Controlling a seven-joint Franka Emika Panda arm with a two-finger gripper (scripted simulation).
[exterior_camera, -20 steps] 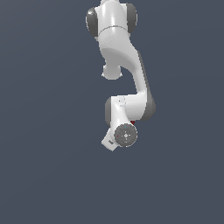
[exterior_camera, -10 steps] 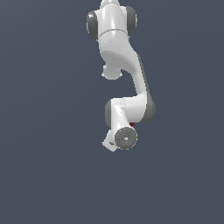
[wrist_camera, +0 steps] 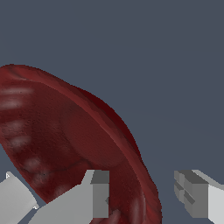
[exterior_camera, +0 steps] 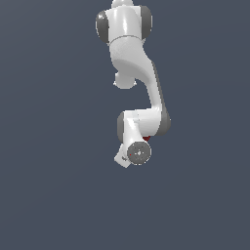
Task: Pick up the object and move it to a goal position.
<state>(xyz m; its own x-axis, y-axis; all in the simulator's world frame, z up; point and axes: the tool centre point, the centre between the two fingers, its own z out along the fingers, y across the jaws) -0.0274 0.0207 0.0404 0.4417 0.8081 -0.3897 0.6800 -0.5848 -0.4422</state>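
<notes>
Only the dark red object (wrist_camera: 74, 144) crowded the gripper (wrist_camera: 144, 199). In the wrist view it lay close under the fingers, its rounded body against one finger (wrist_camera: 94, 192) and spreading away beyond it, while the other finger (wrist_camera: 192, 199) stood apart from it. An open gap lay between the two fingers. Past the object's edge only plain dark ground showed. In the exterior view the ground all around the gripper (exterior_camera: 128, 157) was bare, the object (exterior_camera: 146, 139) tucked beside the wrist.
</notes>
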